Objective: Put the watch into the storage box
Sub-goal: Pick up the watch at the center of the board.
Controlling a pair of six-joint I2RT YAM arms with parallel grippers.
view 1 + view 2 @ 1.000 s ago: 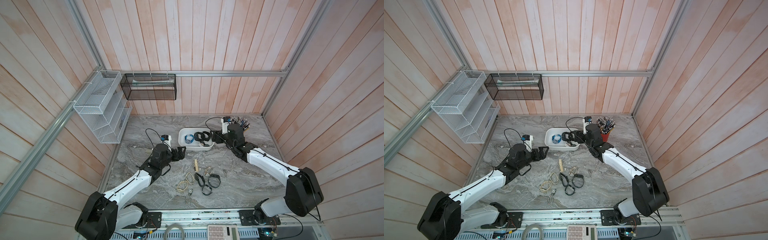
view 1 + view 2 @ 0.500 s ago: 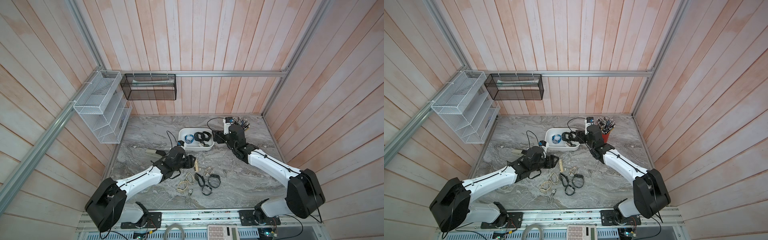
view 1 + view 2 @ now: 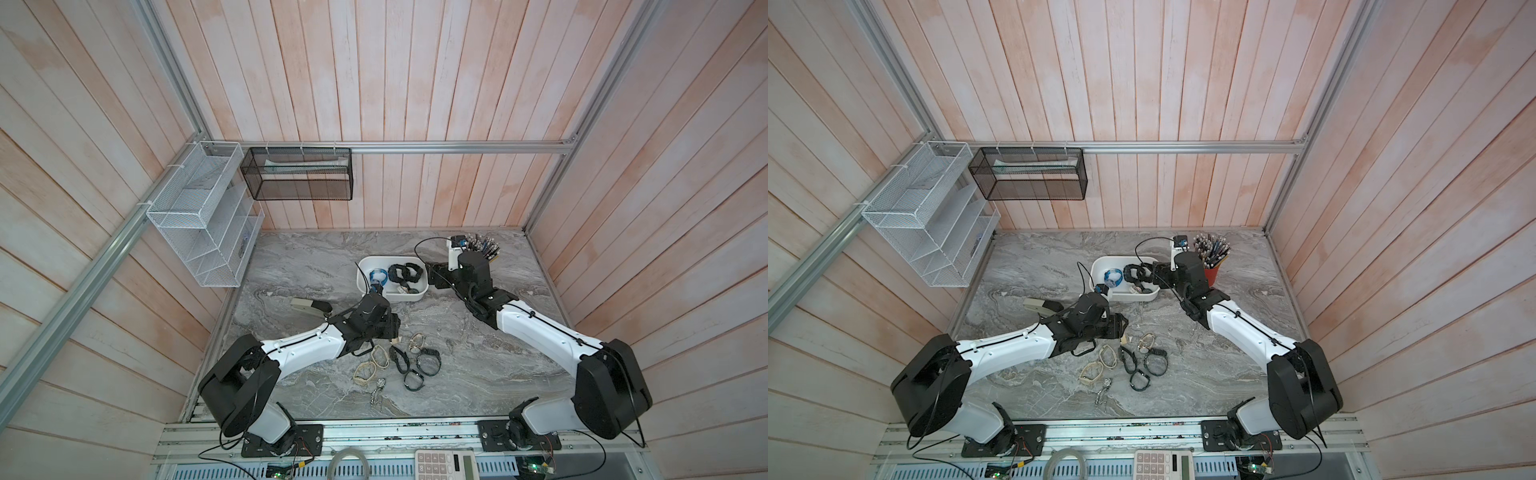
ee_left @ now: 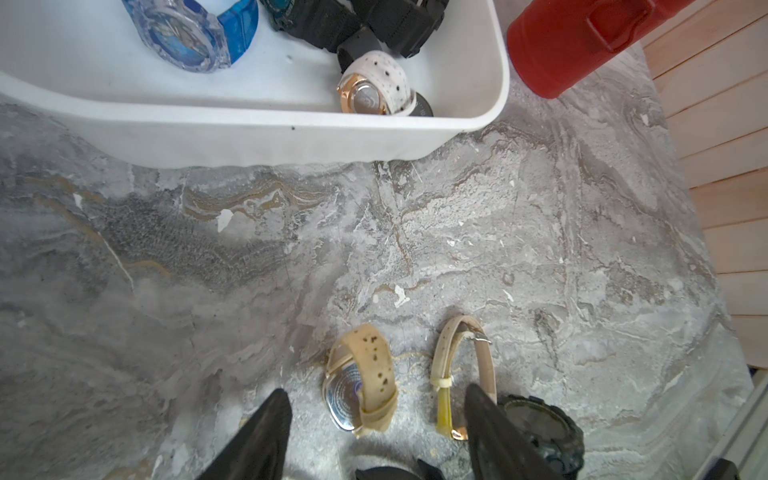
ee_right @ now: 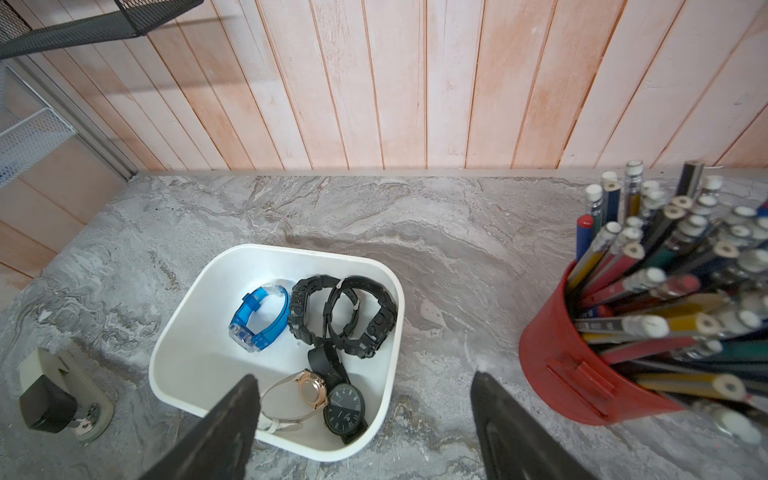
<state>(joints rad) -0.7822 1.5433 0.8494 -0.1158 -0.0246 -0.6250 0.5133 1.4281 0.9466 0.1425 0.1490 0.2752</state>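
Observation:
The storage box (image 3: 419, 292) (image 3: 1100, 266) (image 4: 249, 137) (image 5: 195, 353) is a white tub at the back middle, and several watches lie in it. More watches lie loose on the marble in front. My left gripper (image 4: 376, 405) (image 3: 395, 329) hangs low and open over them. A tan watch (image 4: 363, 386) with a perforated strap lies between its fingers, untouched. A thin beige watch (image 4: 442, 365) lies next to one finger, and a dark watch (image 4: 540, 424) lies beyond that finger. My right gripper (image 5: 365, 395) (image 3: 1152, 276) stands open and empty over the box's right end.
A red cup of pencils (image 5: 582, 365) (image 3: 1210, 274) stands close to the right of the box. A stapler (image 3: 309, 306) lies to its left. A white wire rack (image 3: 203, 232) and a black mesh basket (image 3: 297, 174) hang on the walls. A calculator (image 3: 446, 465) sits below the front rail.
My left arm has swung right from beside the box to the loose watches, and its jaws have narrowed somewhat. The right arm has barely moved.

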